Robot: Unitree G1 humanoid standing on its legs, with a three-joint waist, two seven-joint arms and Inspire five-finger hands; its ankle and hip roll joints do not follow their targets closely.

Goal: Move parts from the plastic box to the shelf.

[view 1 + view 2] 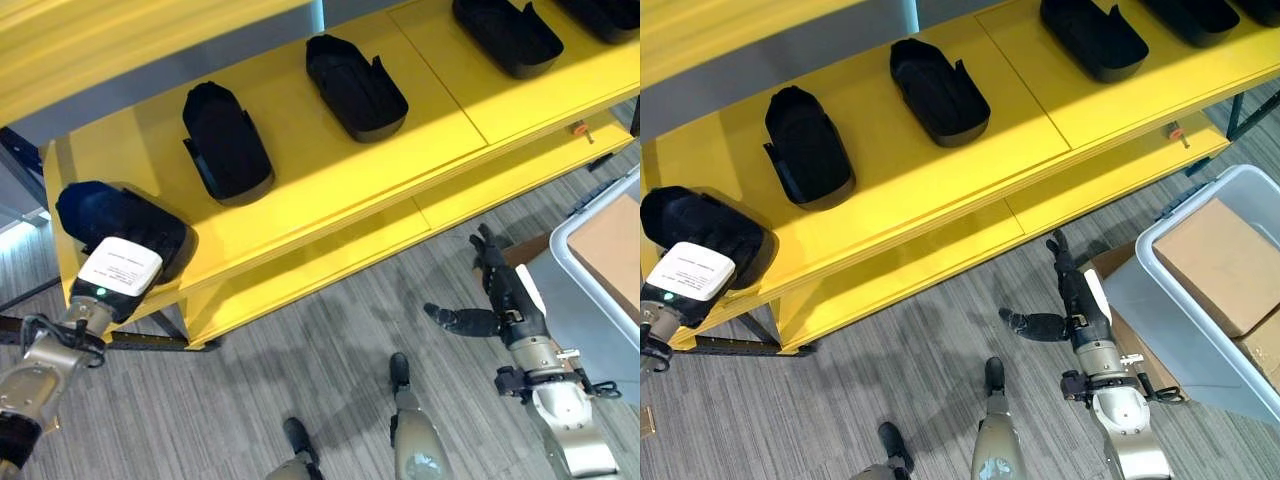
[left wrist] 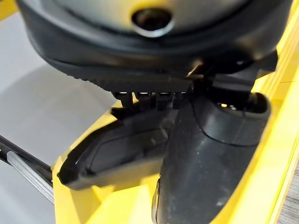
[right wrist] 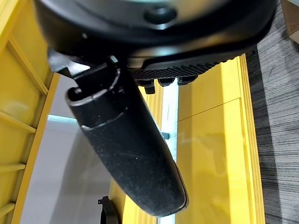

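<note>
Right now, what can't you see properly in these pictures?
- Left hand: its fingers blend in with the black part at the shelf end, so its grip is unclear.
- Wrist views: each hand's dark bulk blocks most of what lies past it.
- Plastic box: cut off by the eye views' right edge; cardboard covers whatever is inside.
- Far right parts: cut off by the top edge.

The left hand (image 1: 118, 268) reaches up and forward at the far left, fingers hidden, while the right hand (image 1: 1077, 293) hangs low with straight fingers and thumb spread sideways.
</note>
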